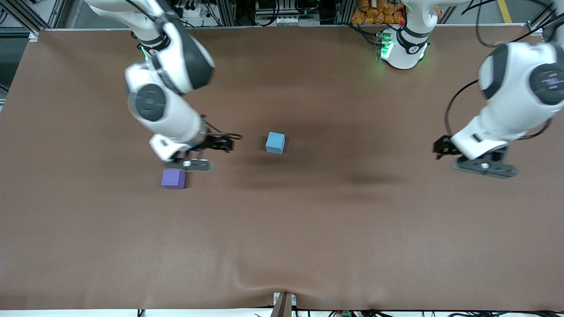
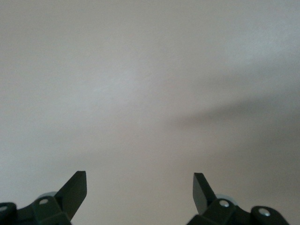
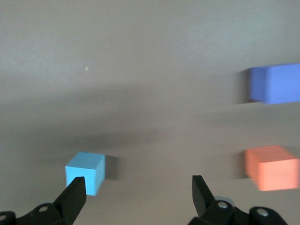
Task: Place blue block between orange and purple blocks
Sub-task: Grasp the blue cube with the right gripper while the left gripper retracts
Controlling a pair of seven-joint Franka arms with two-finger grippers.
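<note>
Front view: a brown table (image 1: 308, 229) fills the frame. The blue block (image 1: 275, 142) sits just above and slightly toward the viewer's left of frame centre, resting alone on the table with nothing gripping it. The purple block (image 1: 173, 178) lies in the left-centre of the frame, lower than the blue block and well apart from it. The right gripper (image 1: 194, 164) hangs just above the purple block in the frame, at left-centre; the arm hides the orange block here. Right wrist view: the right gripper (image 3: 138, 190) stands released, its two fingertips spread at the lower edge with nothing between them; the blue block (image 3: 86, 172) appears at lower left touching the frame position of one fingertip, the orange block (image 3: 272, 167) at lower right, and the purple block (image 3: 275, 83) at upper right above it. The left gripper (image 1: 484, 167) is moving at right-centre of the front view over bare table. Left wrist view: the left gripper (image 2: 139, 190) is likewise released and empty.
</note>
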